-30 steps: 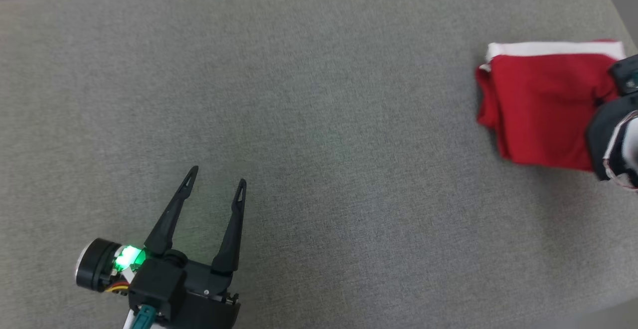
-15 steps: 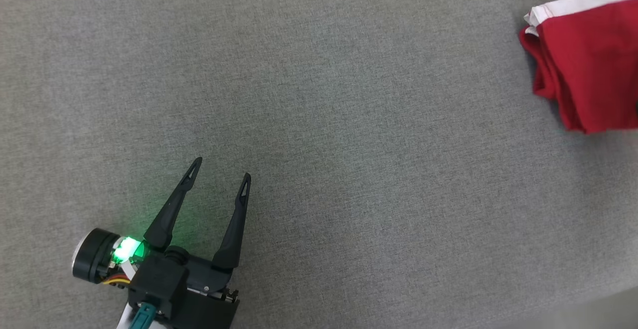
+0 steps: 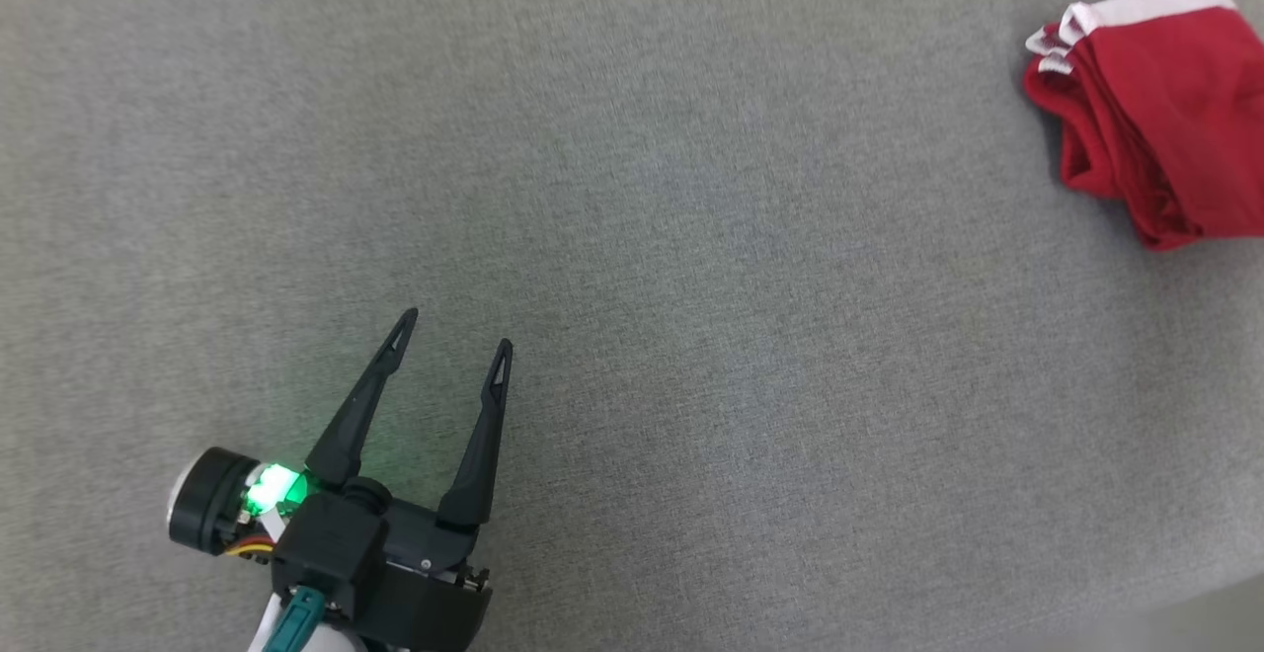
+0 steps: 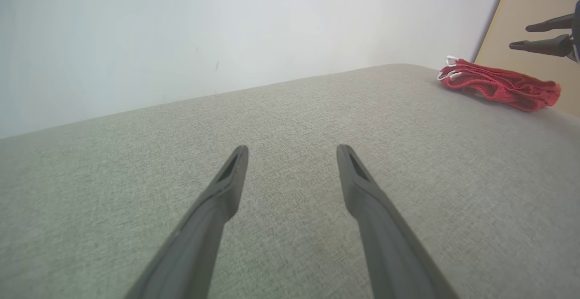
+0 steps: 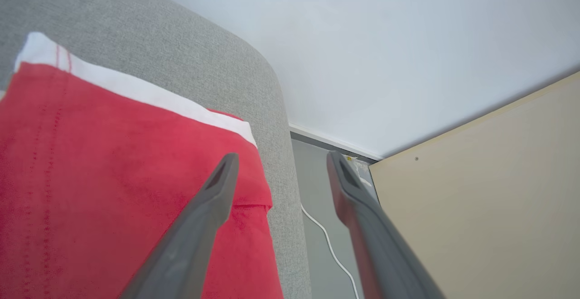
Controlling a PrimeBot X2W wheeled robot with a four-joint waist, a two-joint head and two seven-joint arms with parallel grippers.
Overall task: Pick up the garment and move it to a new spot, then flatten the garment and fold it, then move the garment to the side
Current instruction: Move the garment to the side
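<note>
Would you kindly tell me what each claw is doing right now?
Left claw: open, empty.
Right claw: open, empty, near the red garment.

No text we can read
We find no legible words, numbers or brand marks; a small pale patch with a yellow mark, beside the tan panel, is too small to read.

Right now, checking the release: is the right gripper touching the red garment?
Apart. The left wrist view shows the right gripper hovering above the red garment, with a strip of tan panel visible between them.
</note>
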